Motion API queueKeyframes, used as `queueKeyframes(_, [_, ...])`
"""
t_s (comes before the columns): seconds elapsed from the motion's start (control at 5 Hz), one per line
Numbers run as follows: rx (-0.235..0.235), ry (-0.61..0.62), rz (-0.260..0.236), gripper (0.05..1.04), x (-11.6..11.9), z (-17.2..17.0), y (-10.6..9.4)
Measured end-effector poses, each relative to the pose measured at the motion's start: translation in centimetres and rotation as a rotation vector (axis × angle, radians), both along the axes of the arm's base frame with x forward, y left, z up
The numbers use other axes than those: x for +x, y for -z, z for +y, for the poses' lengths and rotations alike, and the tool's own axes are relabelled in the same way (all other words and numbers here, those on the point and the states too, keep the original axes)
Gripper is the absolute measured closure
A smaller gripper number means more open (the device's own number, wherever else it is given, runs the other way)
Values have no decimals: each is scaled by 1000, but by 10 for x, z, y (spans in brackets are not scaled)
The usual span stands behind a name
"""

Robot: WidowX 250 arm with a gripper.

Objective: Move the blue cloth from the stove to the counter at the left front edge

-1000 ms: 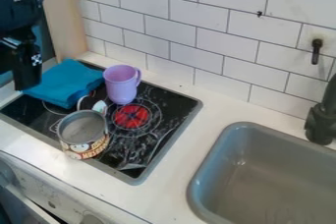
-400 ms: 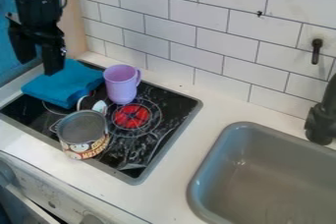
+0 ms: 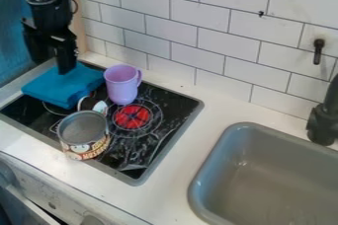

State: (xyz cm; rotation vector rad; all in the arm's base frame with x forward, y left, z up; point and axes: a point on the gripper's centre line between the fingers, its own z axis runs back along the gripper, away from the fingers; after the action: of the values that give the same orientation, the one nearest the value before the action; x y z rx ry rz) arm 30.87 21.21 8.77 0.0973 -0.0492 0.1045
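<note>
Camera view: The claw (image 3: pixel 53 65) has moved right from the view's left edge and is now over the folded blue cloth (image 3: pixel 59 85). Its fingers stand apart, with nothing visible between them. The cloth lies along the stovetop's (image 3: pixel 168 136) upper-left edge, beside the purple cup (image 3: pixel 122 86). Judgement: alignment with the cloth is improved; contact cannot be confirmed.
</note>
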Motion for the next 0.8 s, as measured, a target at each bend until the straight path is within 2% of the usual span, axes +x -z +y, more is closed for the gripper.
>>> queueKeyframes(0.2, [1,-15,-11,83,12,7,16])
queueKeyframes(0.4, [-32,-25,9,83,24,13,35])
queueKeyframes(0.6, [-50,-46,33,83,24,26,48])
queueKeyframes(0.8, [-25,-57,46,83,17,31,52])
